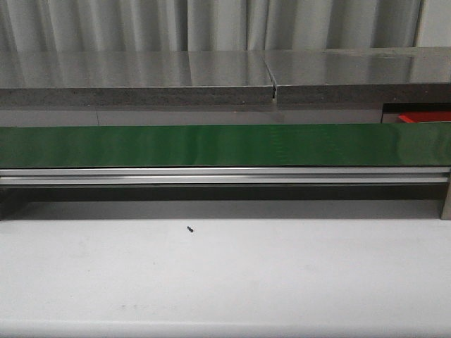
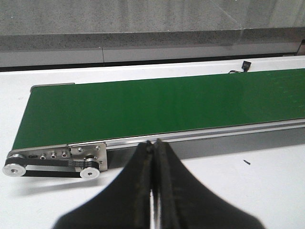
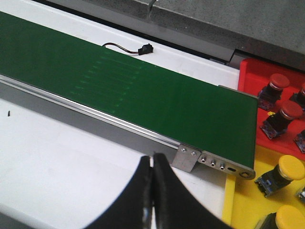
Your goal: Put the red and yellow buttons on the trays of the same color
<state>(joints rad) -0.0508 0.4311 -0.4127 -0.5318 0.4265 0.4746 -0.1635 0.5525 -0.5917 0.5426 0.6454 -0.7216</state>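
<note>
The green conveyor belt (image 1: 225,144) carries no buttons in any view. In the right wrist view a red tray (image 3: 250,71) holds red buttons (image 3: 278,83) (image 3: 289,112), and a yellow tray (image 3: 243,205) beside it holds yellow buttons (image 3: 290,168) (image 3: 289,218). A strip of the red tray (image 1: 423,117) shows at the far right of the front view. My left gripper (image 2: 153,143) is shut and empty above the white table, near the belt's left end. My right gripper (image 3: 152,157) is shut and empty near the belt's right end. Neither gripper shows in the front view.
The belt's aluminium rail (image 1: 225,174) runs along its near side, with a pulley drive (image 2: 47,164) at the left end. A small black connector on a cable (image 3: 144,48) lies behind the belt. A dark speck (image 1: 190,227) lies on the white table.
</note>
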